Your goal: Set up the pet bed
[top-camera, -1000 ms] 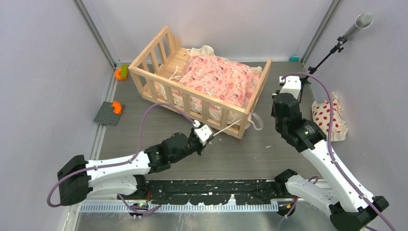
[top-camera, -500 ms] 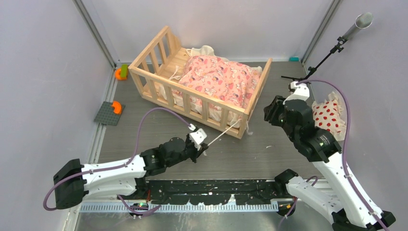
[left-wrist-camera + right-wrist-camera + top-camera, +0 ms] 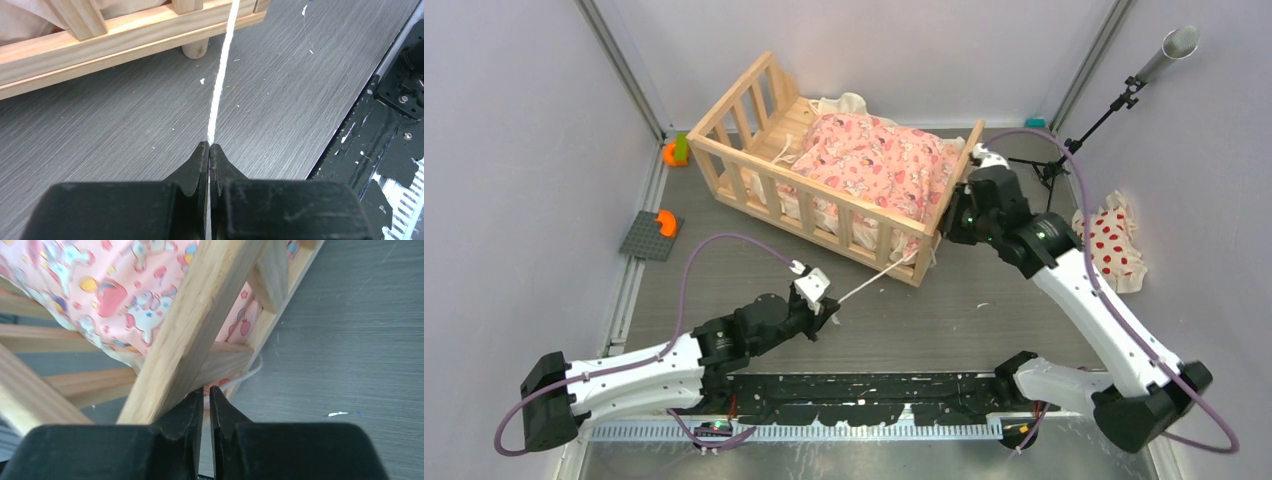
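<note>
pet bed point(image 3: 824, 189) had its tie point(image 3: 220, 85) pulled tight by the shut left pincer point(image 3: 209, 150), and the nearly shut, empty right pincer point(image 3: 206, 392) had come over, maybe to steady it.

The pet bed point(image 3: 819, 190) is a small crib of light natural wood with slatted rails. It stands upright at the far left-centre of the grey bench point(image 3: 724, 270), angled so its long side runs from far left to nearer right. One short round foot point(image 3: 195, 48) rests on the bench; the others probably do too.
</note>
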You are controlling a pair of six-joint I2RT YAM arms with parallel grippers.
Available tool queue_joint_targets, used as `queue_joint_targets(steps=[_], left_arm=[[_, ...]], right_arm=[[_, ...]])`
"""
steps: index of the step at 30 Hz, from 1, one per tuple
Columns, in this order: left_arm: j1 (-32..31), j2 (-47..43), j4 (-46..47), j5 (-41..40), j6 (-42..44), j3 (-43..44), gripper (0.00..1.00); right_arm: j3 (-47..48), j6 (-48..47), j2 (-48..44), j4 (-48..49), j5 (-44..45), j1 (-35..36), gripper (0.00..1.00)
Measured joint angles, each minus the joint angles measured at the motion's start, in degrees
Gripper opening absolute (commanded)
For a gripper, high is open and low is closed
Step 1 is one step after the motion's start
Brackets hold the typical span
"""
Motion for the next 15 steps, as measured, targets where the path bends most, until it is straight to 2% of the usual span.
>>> queue_joint_targets(steps=[6, 9, 12, 15], left_arm=[[0.0, -4.1, -3.2, -2.6, -1.6, -0.9, 0.0], [0.0, -5.9, -4.8, -3.8, -2.5, -1.4, 0.0], [0.0, -7.1, -6.1, -5.2, -2.9, -1.6, 0.0], [0.0, -7.7, -7.0, -6.1, -3.7, -1.6, 0.0]], right_arm=[[2.1, -0.9, 8.0, -1.7, -0.8, 8.3, 0.19], [3.1, -1.4, 9.2, -1.6, -1.3, 12.7, 0.26], [0.1, -1.7, 6.4, 0.7, 0.0, 13.9, 0.33], [-8.7, -2.6, -2.5, 4.7, 4.2, 13.0, 0.49]])
